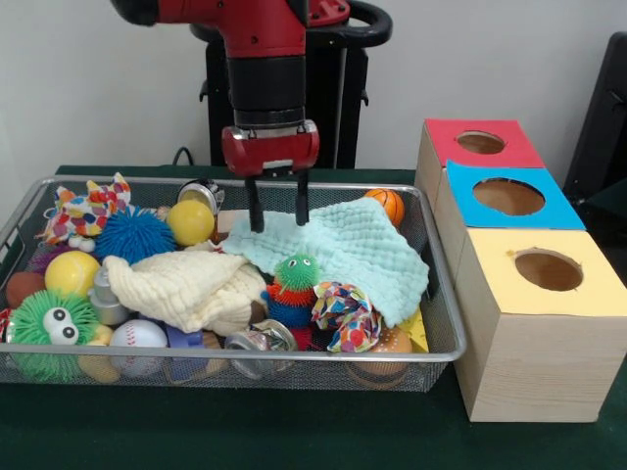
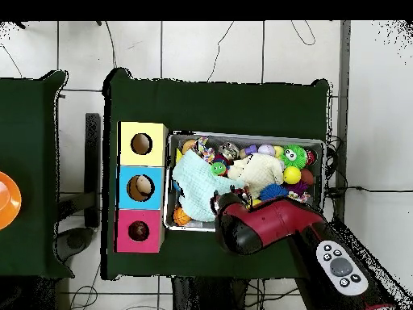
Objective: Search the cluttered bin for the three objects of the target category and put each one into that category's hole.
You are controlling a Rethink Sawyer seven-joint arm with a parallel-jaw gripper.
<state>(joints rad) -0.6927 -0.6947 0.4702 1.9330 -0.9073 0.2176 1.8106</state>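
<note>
**Gripper hanging over the mint cloth at the back of the bin**

So we've got the gripper (image 1: 278, 204) sitting above the far edge of the mint green cloth (image 1: 343, 247), its two black fingers (image 1: 255, 208) spread apart with nothing between them. The tips look like they're just at the cloth's far edge, but we can't tell if they actually touch it.

That cloth is draped over the right half of the wire bin (image 1: 443, 333), and a cream cloth (image 1: 186, 286) is bunched up to its left. Around them it's a mess: a yellow ball (image 1: 190, 221) and a blue spiky ball (image 1: 134, 235) at the far left, an orange basketball (image 1: 388, 204) poking out behind the mint cloth, a green fuzzy ball with eyes (image 1: 51, 327) at the near left, and a baseball (image 1: 138, 335) beside it.

Right of the bin we see three wooden boxes in a row: red top (image 1: 480, 143) farthest, blue top (image 1: 507, 196) in the middle, yellow top (image 1: 547, 270) nearest. Each has a round hole.
</note>
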